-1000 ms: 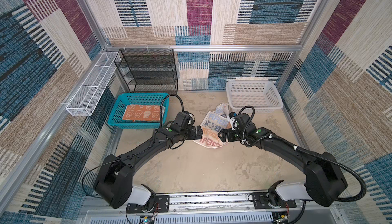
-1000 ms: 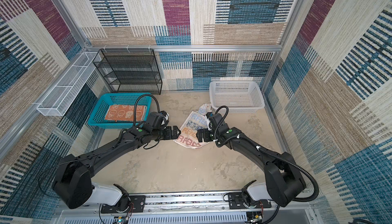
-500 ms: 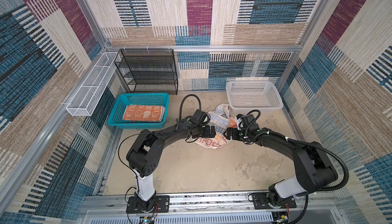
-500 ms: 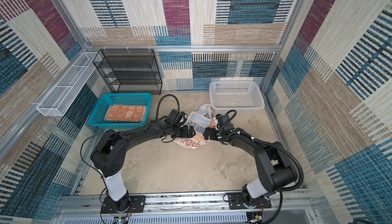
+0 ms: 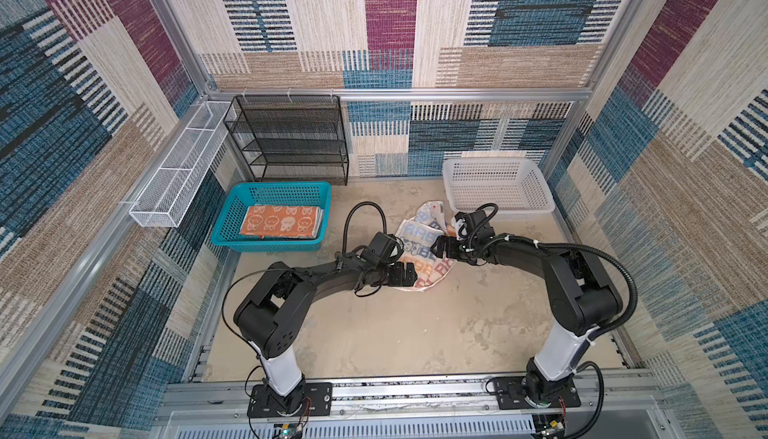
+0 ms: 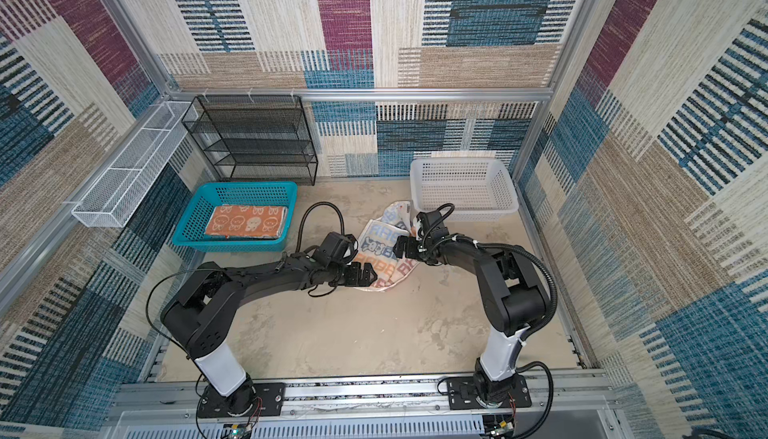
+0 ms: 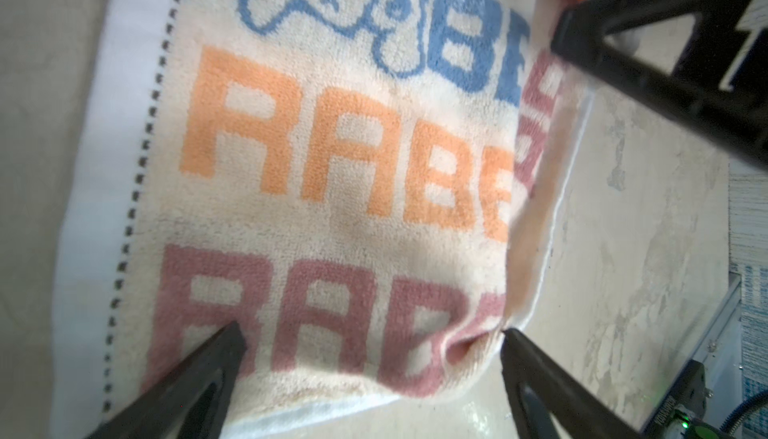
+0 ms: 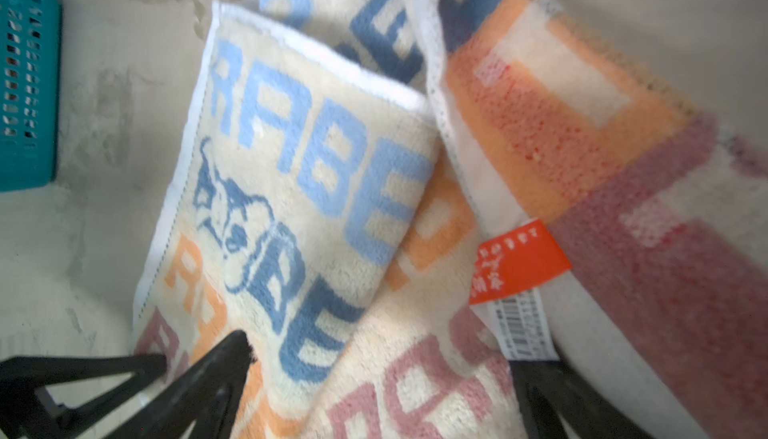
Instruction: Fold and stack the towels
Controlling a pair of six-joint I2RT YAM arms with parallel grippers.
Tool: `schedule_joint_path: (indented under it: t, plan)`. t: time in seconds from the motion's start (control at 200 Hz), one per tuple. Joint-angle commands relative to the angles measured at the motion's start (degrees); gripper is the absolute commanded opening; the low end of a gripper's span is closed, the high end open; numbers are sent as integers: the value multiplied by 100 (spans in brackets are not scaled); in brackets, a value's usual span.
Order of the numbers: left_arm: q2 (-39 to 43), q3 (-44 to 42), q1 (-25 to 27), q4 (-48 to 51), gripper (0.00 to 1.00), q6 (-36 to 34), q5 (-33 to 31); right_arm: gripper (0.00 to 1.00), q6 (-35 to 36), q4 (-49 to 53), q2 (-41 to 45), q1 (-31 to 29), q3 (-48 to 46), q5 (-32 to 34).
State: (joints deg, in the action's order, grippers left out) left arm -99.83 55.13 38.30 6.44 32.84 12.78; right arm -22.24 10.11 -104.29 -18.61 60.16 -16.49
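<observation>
On table (image 5: 374, 333) centre, RABBIT towel (image 5: 419, 246) lies rumpled, partly doubled over. Left gripper (image 5: 409, 277) and right gripper (image 5: 439, 246): jaws spread over it, pinching nothing. Best: pinch both corners of one hem, tension, fold squarely.

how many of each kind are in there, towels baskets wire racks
towels in view: 2, orange towel and RABBIT towel
baskets: 2, teal basket and white basket
wire racks: 2, black rack and white rack
total: 6
</observation>
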Motion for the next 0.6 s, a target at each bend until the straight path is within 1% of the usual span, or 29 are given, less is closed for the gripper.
schedule_joint_path:
  t: [0.0,0.17,0.25,0.346,0.416,0.496,0.536,0.596]
  plan:
    - [228,-268,66,421,100,281,33,99,-49,119,-464,-134,590,-146]
    - [663,-529,345,178,100,647,49,99,-70,596,-1617,-452,2201,-192]
    - [722,-443,550,126,100,772,18,99,-68,917,-2218,-529,3114,-194]
    - [834,-286,669,123,100,825,12,99,7,1494,-2892,-523,4469,-70]
    - [1064,-111,666,462,100,678,-106,99,112,1881,-3135,-518,5213,-63]
    - [1487,53,656,1018,100,340,-633,99,177,1986,-2923,-488,5406,-26]
    - [1701,59,620,1203,100,192,-939,99,208,1965,-2708,-476,5276,27]
    - [1960,47,522,1387,100,3,-1160,99,230,1858,-2236,-470,4856,132]
